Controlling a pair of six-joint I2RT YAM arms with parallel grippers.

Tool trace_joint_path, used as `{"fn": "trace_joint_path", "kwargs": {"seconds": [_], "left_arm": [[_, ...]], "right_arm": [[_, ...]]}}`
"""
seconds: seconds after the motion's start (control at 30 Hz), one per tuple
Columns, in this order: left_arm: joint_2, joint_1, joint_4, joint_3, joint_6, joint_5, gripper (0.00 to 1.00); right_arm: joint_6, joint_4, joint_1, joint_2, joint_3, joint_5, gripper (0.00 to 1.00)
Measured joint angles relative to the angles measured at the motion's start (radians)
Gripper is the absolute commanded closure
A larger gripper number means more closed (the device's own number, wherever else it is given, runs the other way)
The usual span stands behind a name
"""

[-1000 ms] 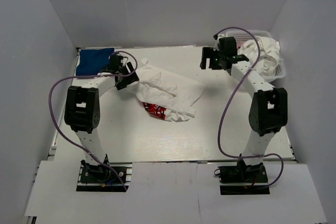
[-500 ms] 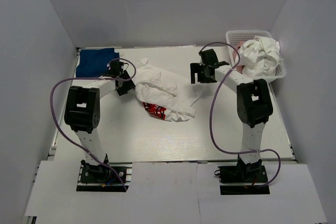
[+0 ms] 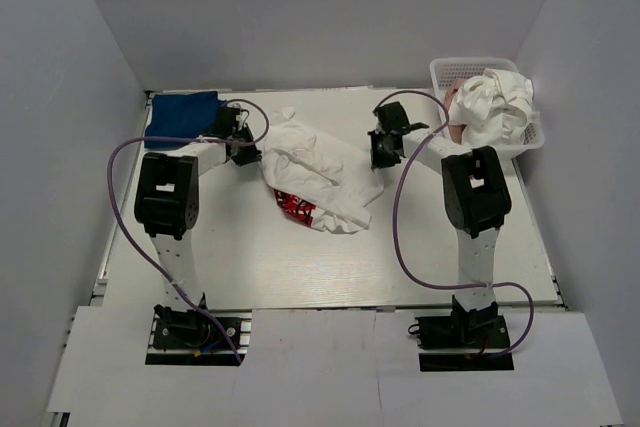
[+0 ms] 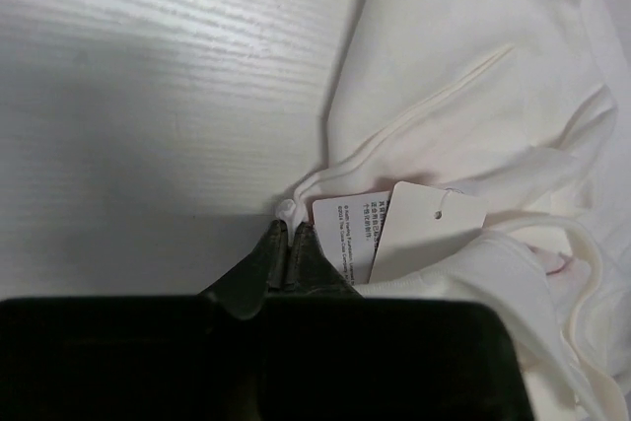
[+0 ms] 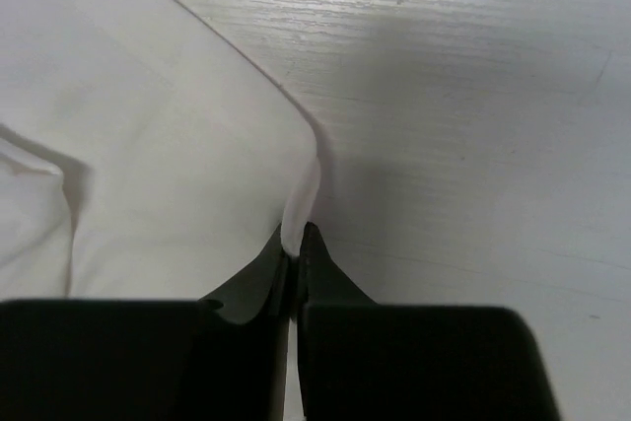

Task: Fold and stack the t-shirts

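Pale wood-grained table [image 3: 300, 267], boxed in by plain white walls [image 3: 330, 37] along the far, left and right edges. Rumpled across the far middle: white tee [image 3: 325, 167], with its red print [image 3: 297, 209] showing at the near-left fold. At the far left corner, lying flat near the wall: dark blue tee [image 3: 180, 117]. At the far right corner: white mesh basket [image 3: 478, 67], heaped with another white tee [image 3: 498, 102], and a little of a dusty-pink tee [image 3: 453, 89] peeking out on the basket's left side.

Down at the left end of the spread cloth: left gripper [image 3: 240, 144], fingers [image 4: 266, 255] clamped tight on a hem, just beside a sewn label [image 4: 347, 236] and a paper hang tag [image 4: 426, 229]. Down at the right end: right gripper [image 3: 384, 150], fingers [image 5: 261, 275] pinched closed on a thin fold of the edge.

Bare surface from the cloth to the near edge, and narrower strips toward the left and right edges. Tightest along the far edge, between blue cloth and basket. Purple cables [image 3: 403, 227] looping beside both arms.
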Motion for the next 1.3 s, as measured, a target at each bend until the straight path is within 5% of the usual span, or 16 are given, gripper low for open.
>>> {"fn": "trace_joint_path", "kwargs": {"seconds": [0.27,0.53,0.83,1.03,1.3], "left_arm": [[-0.131,0.0,0.004,0.039,0.129,0.008,1.0],[-0.686,-0.007,0.145,-0.108,0.218,-0.006,1.0],[-1.226,-0.007,0.182,-0.161,0.278,-0.177,1.0],[-1.35,-0.004,0.112,-0.108,0.285,-0.332,1.0],[-1.366,0.0,0.014,0.109,0.3,-0.393,1.0]], "right_arm": [[-0.035,0.059,0.014,-0.128,-0.078,0.055,1.0],[-0.127,0.269,0.018,-0.74,-0.166,0.224,1.0],[-0.196,0.41,0.011,-1.198,-0.245,0.382,1.0],[-0.242,0.403,0.011,-1.293,-0.217,0.387,1.0],[-0.337,0.394,0.011,-1.256,0.049,0.39,1.0]]}}
